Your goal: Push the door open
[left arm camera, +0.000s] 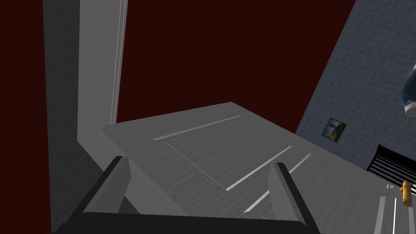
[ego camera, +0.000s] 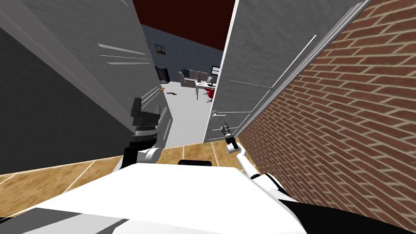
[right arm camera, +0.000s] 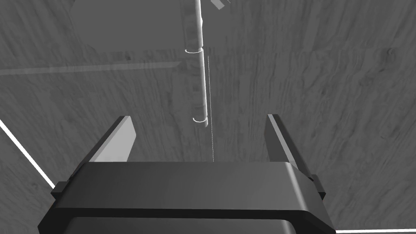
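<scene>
A tall grey panelled door with a wood-grain face (ego camera: 259, 53) stands ajar ahead and slightly to the right, its free edge toward the middle of the head view, with a red brick wall (ego camera: 383, 125) close beside it on the right. The right gripper (ego camera: 225, 129) reaches out low on this door, just beside a small pale handle (ego camera: 214, 114) near the door's edge. In the right wrist view the right gripper (right arm camera: 197, 117) has its two blades spread wide with nothing between them, facing the door's grey surface (right arm camera: 304, 61) at close range. A thin light grey ringed rod (right arm camera: 200, 81) runs along that surface in line with the gap. On the left, a second grey panelled leaf (ego camera: 85, 25) angles away, and the left gripper (ego camera: 137, 106) is raised beside it. Its blades (left arm camera: 199, 161) are likewise spread and empty, pointing across that leaf's face (left arm camera: 211, 138). Between the two leaves a gap shows a far room with a pale sofa (ego camera: 192, 78) and a red chair (ego camera: 211, 93). Golden-brown tiles lie underfoot.
</scene>
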Controlling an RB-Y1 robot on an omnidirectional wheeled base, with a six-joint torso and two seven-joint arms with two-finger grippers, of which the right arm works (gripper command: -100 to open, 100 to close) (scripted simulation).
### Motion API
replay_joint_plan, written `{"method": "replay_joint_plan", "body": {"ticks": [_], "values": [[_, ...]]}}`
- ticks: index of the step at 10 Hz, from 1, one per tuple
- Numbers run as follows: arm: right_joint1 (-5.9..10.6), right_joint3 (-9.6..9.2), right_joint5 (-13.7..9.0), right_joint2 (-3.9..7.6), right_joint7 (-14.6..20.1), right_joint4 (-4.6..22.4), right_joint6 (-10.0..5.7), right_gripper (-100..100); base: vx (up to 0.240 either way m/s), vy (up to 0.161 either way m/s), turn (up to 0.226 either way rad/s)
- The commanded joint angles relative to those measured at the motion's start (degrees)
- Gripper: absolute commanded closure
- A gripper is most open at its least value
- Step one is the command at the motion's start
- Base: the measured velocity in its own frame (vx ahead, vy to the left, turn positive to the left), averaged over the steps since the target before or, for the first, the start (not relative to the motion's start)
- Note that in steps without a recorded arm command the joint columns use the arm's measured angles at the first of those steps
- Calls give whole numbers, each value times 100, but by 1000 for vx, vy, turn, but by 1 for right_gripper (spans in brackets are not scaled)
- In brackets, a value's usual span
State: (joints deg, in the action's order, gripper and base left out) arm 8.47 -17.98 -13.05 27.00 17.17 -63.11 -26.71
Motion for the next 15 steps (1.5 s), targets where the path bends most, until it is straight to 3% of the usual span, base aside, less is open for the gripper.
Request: {"method": "replay_joint_plan", "body": {"ticks": [1, 2, 3, 10, 11, 12, 15], "values": [[102, -68, -44, 77, 46, 193, -25, -100, 51, -58, 73], [186, -118, -77, 133, 79, 339, -40, -100, 50, -66, 83], [134, -89, -57, 101, 58, 257, -41, -100, 22, -34, 22], [318, 108, -19, -116, -60, 538, 25, -100, 195, 17, 50], [298, 90, -23, -95, -46, 503, 21, -100, 91, 7, 11], [298, 90, -23, -95, -46, 503, 21, 100, -11, -1, -8], [298, 90, -23, -95, -46, 503, 21, 100, -14, -4, 9]]}}
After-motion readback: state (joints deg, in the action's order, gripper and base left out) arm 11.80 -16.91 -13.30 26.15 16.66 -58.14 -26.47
